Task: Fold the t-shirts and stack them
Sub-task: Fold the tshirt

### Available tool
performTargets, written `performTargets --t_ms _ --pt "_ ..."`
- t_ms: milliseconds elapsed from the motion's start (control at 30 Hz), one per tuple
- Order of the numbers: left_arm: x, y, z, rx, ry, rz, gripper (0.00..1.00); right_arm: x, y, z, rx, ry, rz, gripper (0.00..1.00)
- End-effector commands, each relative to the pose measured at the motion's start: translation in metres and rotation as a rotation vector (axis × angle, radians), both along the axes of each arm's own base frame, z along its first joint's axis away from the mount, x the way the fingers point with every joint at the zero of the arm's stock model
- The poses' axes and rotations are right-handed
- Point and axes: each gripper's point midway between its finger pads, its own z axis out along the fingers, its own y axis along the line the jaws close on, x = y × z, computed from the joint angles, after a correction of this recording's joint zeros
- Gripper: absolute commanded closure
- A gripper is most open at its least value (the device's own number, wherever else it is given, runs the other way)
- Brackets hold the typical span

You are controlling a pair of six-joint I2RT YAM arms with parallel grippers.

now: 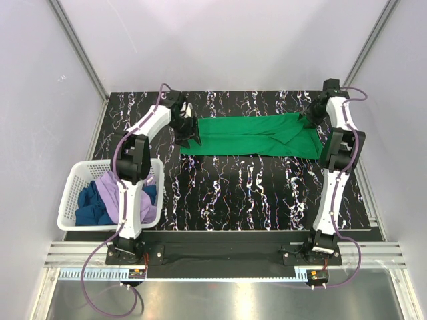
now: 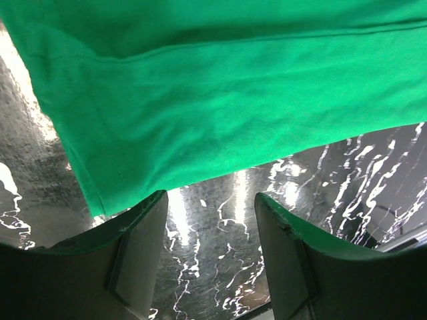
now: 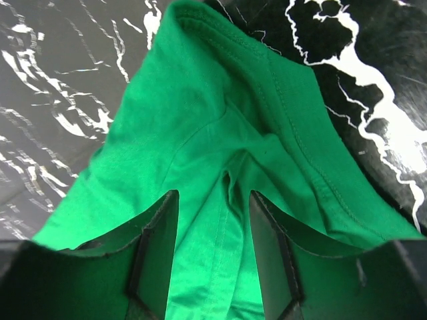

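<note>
The bright green cloth t-shirt (image 1: 253, 137) is laid left–right — left gripper (image 2: 210, 197) open at its left edge, right gripper (image 3: 213, 193) open astride its right end.

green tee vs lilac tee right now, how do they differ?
Place: the green t-shirt lies on the table; the lilac t-shirt sits in the white basket. Pose: the green t-shirt is spread in a long flat band; the lilac t-shirt is bunched up against the dark blue t-shirt. Shared: both plain cloth, neither stacked yet.
</note>
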Motion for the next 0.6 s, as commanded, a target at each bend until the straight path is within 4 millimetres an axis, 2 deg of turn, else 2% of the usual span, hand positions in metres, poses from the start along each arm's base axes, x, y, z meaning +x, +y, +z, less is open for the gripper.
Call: performTargets --t_ms 0,200,333,467,567 --pt "-0.002 0.001 0.003 -0.024 -0.007 -0.005 0.41 0.016 -0.004 0.006 -0.076 -0.061 0.037 0.47" --pt "-0.006 0.005 -0.013 0.007 0.037 0.004 0.42 0.022 -0.009 0.002 -0.101 -0.068 0.024 0.57" --pt "-0.012 0.015 -0.031 0.064 0.08 0.018 0.43 0.028 -0.013 0.005 -0.128 -0.084 0.033 0.69" --pt "-0.019 0.025 -0.043 0.121 0.116 0.034 0.43 0.037 -0.013 0.027 -0.141 -0.141 0.053 0.97" --pt "-0.023 0.03 -0.049 0.143 0.129 0.039 0.43 0.042 -0.004 0.054 -0.132 -0.202 0.076 1.0"
